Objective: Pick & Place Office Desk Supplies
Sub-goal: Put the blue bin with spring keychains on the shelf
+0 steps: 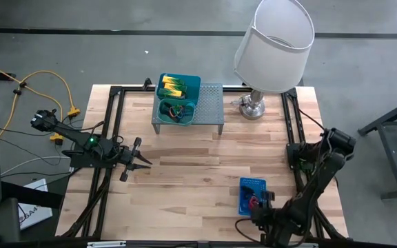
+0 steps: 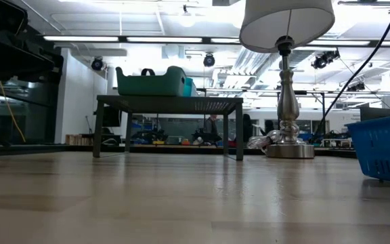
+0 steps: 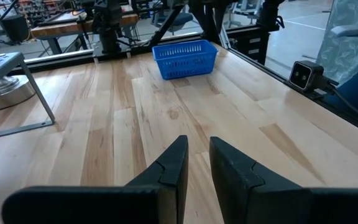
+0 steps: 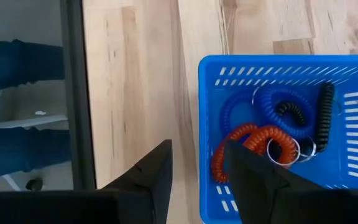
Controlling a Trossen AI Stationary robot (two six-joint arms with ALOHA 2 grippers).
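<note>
Overall, two teal trays [image 1: 178,98], one blue basket [image 4: 278,71]; left pincer [image 3: 196,163] narrow, right pincer [image 4: 197,163] part open, both empty.

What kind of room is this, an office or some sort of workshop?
Probably a robotics lab or workshop, dressed up as a desk. A wooden table framed by black rails carries two robot arms, a lamp and a blue basket of coiled bands. The low view shows a big hall with strip lights and cluttered benches behind.

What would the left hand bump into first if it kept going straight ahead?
Probably the blue basket. The left hand points across bare table toward it, and nothing shows between them, though its exact line is hard to judge.
</note>
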